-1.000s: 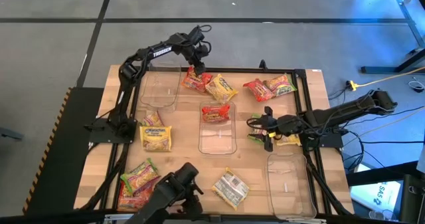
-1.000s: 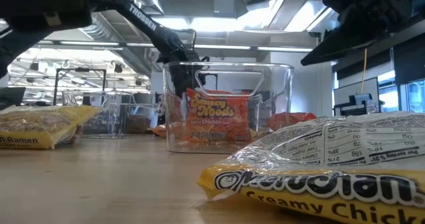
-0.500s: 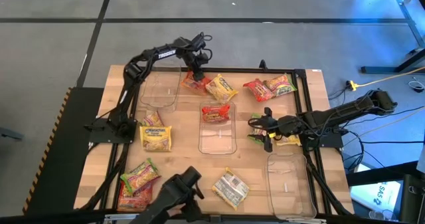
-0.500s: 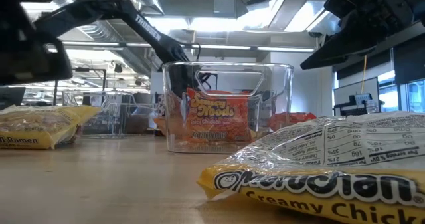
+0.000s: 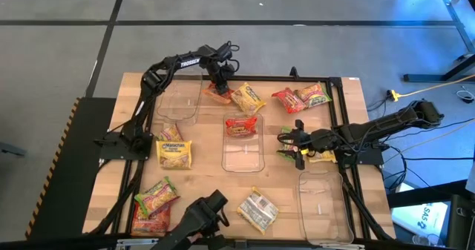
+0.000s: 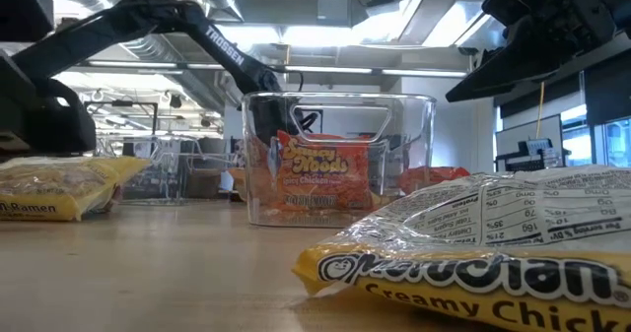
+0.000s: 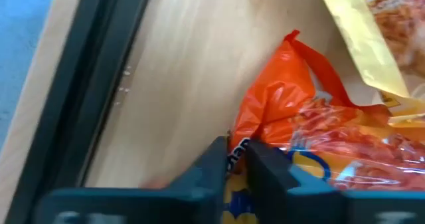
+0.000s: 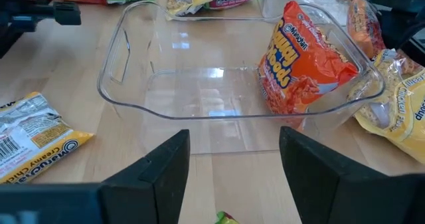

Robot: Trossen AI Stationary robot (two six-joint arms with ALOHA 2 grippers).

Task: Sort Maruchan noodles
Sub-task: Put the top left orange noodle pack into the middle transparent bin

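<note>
The left gripper (image 5: 220,87) sits at the far edge of the bench, low over a red packet (image 5: 217,94). Its fingers (image 7: 265,167) are pinched narrow on that packet's near edge, and the crinkled orange-red wrapper (image 7: 292,117) bunches up right between them. So the packet lies directly under this claw, its long axis running roughly along the far edge, with a yellow packet (image 5: 247,97) touching it on the right side. The middle tray (image 5: 243,157), which already holds 1 red packet (image 5: 241,125), lies nearer the bench's centre; I judge that the coming lift must carry the packet that way. The left arm is clearly the farther one.

The right gripper (image 5: 300,145) waits near the right edge, jaws standing wide, facing the middle tray (image 8: 133,98).

The bench is bare wood inside a black frame (image 5: 326,81). Other packets lie scattered: 2 by the far right corner (image 5: 300,97), several along the left edge (image 5: 172,152). 2 more clear trays stand at the far left (image 5: 178,102) and near right (image 5: 320,202). Beyond is an open workshop.
</note>
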